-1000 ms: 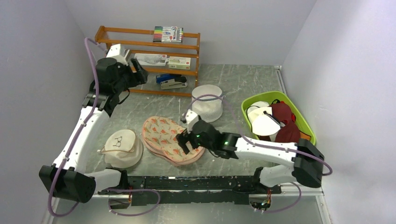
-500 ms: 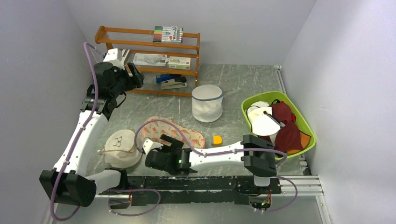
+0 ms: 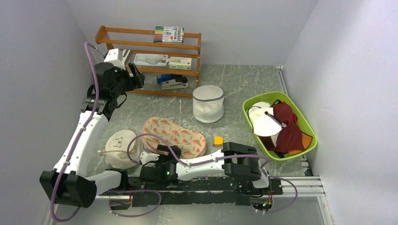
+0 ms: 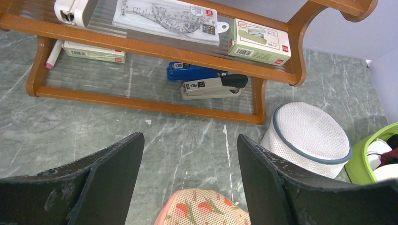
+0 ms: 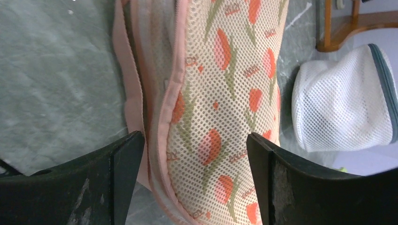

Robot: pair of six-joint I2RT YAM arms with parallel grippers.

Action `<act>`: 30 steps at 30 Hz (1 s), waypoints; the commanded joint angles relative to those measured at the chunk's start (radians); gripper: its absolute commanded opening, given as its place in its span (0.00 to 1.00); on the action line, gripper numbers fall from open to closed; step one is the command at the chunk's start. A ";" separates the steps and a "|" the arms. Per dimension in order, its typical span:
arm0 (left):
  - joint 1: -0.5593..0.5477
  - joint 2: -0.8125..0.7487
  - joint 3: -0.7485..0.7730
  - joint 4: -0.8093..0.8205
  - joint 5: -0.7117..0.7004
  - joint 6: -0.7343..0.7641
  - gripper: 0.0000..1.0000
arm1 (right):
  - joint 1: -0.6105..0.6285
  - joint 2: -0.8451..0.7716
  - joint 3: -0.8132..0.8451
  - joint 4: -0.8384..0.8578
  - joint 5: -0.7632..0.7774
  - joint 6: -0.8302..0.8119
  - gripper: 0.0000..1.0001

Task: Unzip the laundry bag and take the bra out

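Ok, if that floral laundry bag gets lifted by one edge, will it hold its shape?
Probably not: the laundry bag is thin mesh fabric lying flat with a wavy zip edge, so it would likely sag and fold. It looks light, so a push may bunch or slide it on the smooth table.

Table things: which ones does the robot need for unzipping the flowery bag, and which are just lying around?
For the job: laundry bag; right claw, open over it.

Just lying about: white mesh basket; cream bag; wooden shelf; green bin; small yellow piece; left claw, open, up by the shelf.
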 commanded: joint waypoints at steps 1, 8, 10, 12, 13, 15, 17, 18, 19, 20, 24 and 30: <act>0.006 0.005 0.001 0.037 0.034 0.015 0.83 | 0.000 0.001 -0.005 -0.001 0.085 0.035 0.79; 0.006 0.012 -0.003 0.042 0.049 0.011 0.83 | -0.004 0.002 -0.003 -0.001 0.104 0.049 0.48; 0.006 0.010 -0.009 0.047 0.044 0.011 0.83 | -0.005 0.002 -0.001 -0.011 0.115 0.055 0.41; 0.006 0.015 -0.002 0.040 0.050 0.013 0.83 | -0.009 -0.021 -0.016 0.005 0.115 0.050 0.34; 0.006 0.017 -0.003 0.041 0.054 0.012 0.83 | -0.011 -0.034 -0.027 0.016 0.116 0.044 0.31; 0.006 0.021 -0.007 0.047 0.058 0.011 0.83 | -0.021 -0.061 -0.040 0.026 0.114 0.044 0.26; 0.006 0.030 0.000 0.040 0.064 0.011 0.83 | -0.035 -0.096 -0.050 0.034 0.114 0.045 0.21; 0.006 0.032 0.003 0.037 0.067 0.012 0.82 | -0.042 -0.115 -0.061 0.045 0.114 0.038 0.21; 0.006 0.033 0.004 0.038 0.069 0.012 0.82 | -0.050 -0.137 -0.076 0.063 0.116 0.030 0.21; 0.006 0.032 0.001 0.041 0.070 0.013 0.82 | -0.061 -0.156 -0.090 0.077 0.121 0.021 0.21; 0.006 0.030 0.002 0.037 0.066 0.014 0.82 | -0.141 -0.234 -0.142 0.112 0.150 0.006 0.22; 0.006 0.043 0.004 0.038 0.076 0.014 0.82 | -0.361 -0.328 -0.242 0.287 0.171 -0.068 0.40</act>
